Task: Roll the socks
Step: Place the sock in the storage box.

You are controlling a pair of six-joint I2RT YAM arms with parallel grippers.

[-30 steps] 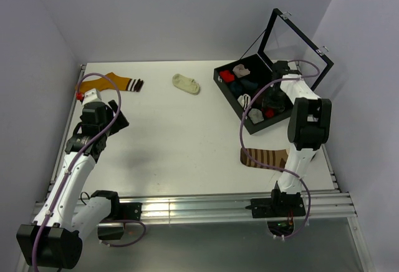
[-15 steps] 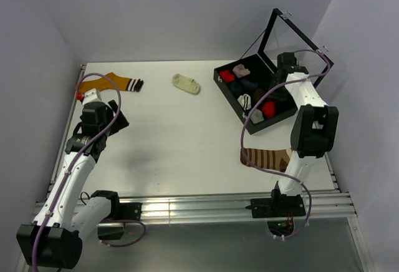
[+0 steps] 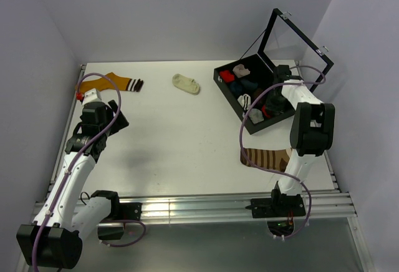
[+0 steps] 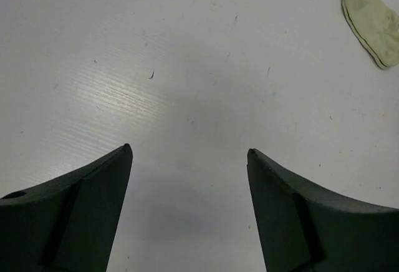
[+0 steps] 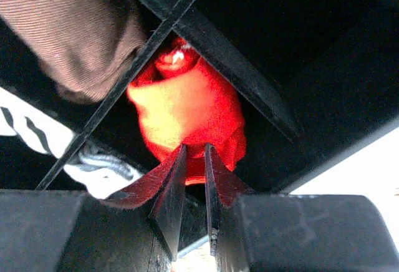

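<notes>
Near right edge of the table (image 3: 187, 147): brown striped sock (image 3: 265, 158), flat, unrolled; left side: left gripper (image 4: 187, 150), fingers wide, holding nothing, over bare surface; right side, farther: black divided box (image 3: 231, 100), lid raised, compartments holding rolled socks, among them a brown roll (image 5: 75, 29) and a white patterned roll (image 5: 37, 128); right gripper (image 5: 194, 150) inside the box, fingers narrow, tips at the red sock (image 5: 187, 110); whether fabric was pinched could not be told; step judged: stowing that roll; next move called for lifting clear of the dividers; far edge: cream sock (image 3: 186, 83), orange sock (image 3: 112, 83), both unrolled.
</notes>
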